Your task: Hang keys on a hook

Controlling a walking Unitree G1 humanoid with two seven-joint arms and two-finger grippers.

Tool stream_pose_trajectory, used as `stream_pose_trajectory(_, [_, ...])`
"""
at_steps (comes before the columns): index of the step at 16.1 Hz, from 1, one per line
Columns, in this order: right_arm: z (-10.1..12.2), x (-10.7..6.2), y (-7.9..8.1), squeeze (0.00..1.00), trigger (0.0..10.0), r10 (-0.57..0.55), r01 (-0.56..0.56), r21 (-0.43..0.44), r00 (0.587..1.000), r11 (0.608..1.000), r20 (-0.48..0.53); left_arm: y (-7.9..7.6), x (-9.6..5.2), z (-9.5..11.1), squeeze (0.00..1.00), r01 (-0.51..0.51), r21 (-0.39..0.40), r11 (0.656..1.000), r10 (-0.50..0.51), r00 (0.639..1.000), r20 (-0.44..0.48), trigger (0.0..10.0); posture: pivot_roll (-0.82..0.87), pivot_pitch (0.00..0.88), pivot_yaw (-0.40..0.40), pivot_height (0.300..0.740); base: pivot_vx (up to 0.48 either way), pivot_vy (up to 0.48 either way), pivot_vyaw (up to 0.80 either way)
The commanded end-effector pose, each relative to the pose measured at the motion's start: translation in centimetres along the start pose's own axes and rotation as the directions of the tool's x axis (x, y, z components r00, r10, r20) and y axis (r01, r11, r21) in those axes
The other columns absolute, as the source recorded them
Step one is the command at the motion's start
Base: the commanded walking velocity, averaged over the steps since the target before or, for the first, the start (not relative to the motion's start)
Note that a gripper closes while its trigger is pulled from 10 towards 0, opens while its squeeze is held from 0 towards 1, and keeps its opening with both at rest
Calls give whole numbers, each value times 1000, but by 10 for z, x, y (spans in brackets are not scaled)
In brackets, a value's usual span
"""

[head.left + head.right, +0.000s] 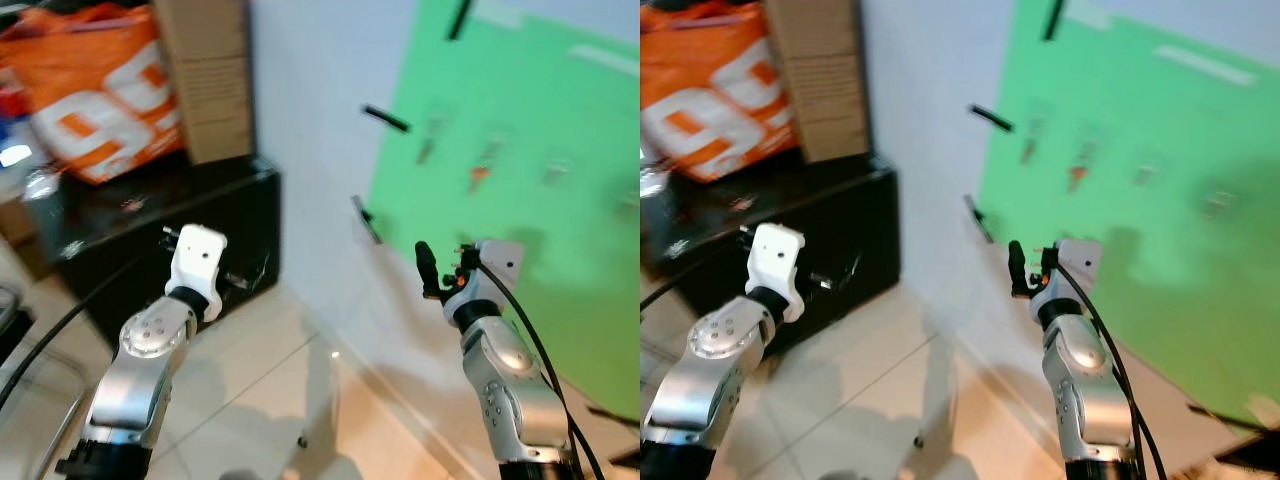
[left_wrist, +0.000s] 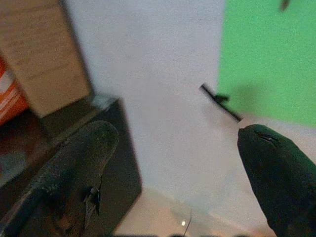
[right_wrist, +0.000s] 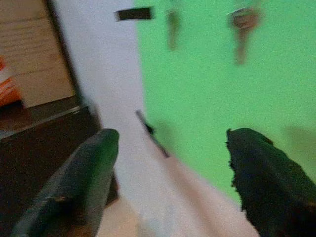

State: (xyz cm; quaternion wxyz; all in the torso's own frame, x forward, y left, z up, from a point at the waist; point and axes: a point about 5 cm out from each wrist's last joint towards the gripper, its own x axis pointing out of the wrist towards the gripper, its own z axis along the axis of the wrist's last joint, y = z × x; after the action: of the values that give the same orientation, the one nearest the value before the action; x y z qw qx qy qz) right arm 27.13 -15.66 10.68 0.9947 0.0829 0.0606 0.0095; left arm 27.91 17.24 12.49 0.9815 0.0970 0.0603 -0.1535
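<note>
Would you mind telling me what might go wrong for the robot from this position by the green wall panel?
1. Both the left pincer and the right pincer are open and hold nothing, so no keys are in hand to hang.
2. The head views are blurred; the small keys hanging on the green panel are hard to locate.
3. The left arm is close to the black cabinet and might bump it.

Floor (image 1: 260, 400): pale tiles, running from near up to the white wall.
Black cabinet (image 1: 200, 225): stands on the floor at far left, against the wall.
Cabinet top: carries an orange bag (image 1: 95, 95) on its left and a brown cardboard box (image 1: 205, 75) to the right of the bag, by the wall.
</note>
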Motion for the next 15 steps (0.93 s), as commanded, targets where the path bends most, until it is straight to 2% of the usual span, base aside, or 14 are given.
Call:
stream_pose_trajectory(1, [5,2,-7,1000,10000,-35,35,-18,999,999,6,-1,5,3,0,-6,5,1000,6,1000,8,10000,-8,0,-33,740,307,0,0])
stream_pose_trajectory(4, [6,4,-8,1000,10000,-46,47,-24,999,999,11,3,8,2,0,-13,22,1000,13,1000,1,10000,-9,0,-36,740,310,0,0])
stream_pose_trajectory(9, [9,9,-4,1000,10000,-30,31,-39,999,999,19,4,10,3,0,-10,-5,1000,10,1000,-3,10000,-1,0,-41,740,325,0,0])
stream_pose_trajectory(15, [9,11,-5,1000,10000,-42,43,-47,999,998,17,0,12,3,0,-11,-2,1000,11,1000,16,10000,-1,0,-46,740,334,0,0])
